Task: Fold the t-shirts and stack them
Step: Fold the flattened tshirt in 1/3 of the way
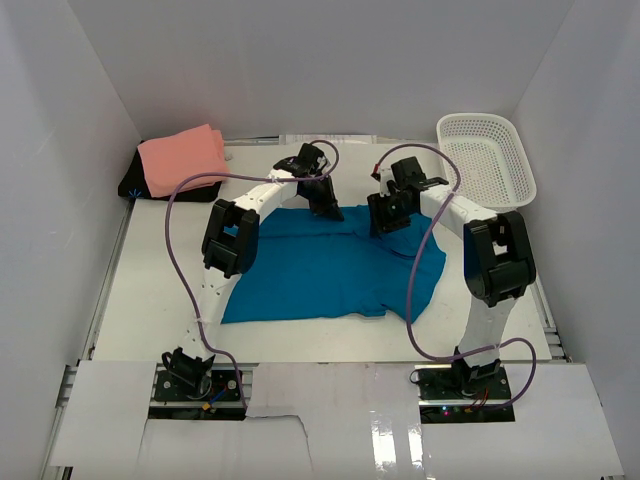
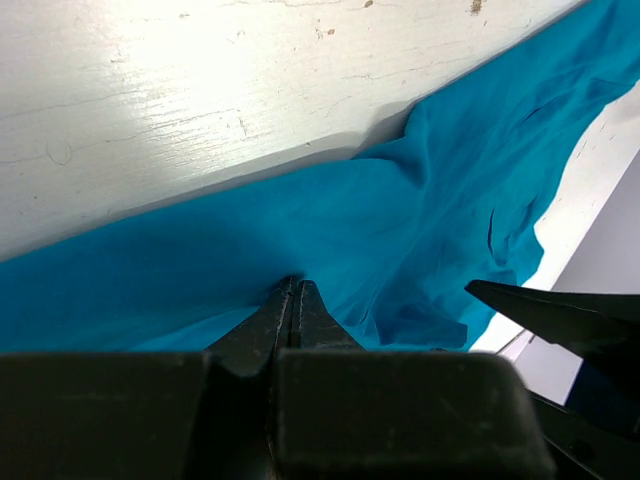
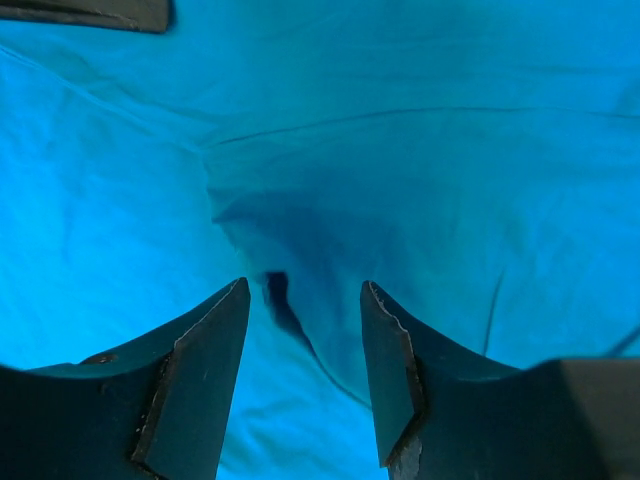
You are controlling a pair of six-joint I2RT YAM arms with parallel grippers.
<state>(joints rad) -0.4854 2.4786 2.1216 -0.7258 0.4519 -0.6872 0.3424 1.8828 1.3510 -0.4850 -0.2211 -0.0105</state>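
A teal t-shirt (image 1: 330, 270) lies spread on the white table, partly folded, with a raised fold near its far edge. My left gripper (image 1: 326, 208) is at the shirt's far edge; in the left wrist view its jaws (image 2: 291, 287) are closed together on the teal cloth (image 2: 420, 230). My right gripper (image 1: 385, 222) hovers over the shirt's far right part; in the right wrist view it (image 3: 305, 290) is open, fingers either side of a raised crease in the teal t-shirt (image 3: 300, 230). A folded pink t-shirt (image 1: 182, 160) lies on a dark folded one (image 1: 140, 185) at the far left.
A white plastic basket (image 1: 487, 158) stands at the far right corner. White walls enclose the table on three sides. Purple cables loop from both arms over the table. The right gripper's finger shows at the right of the left wrist view (image 2: 560, 315).
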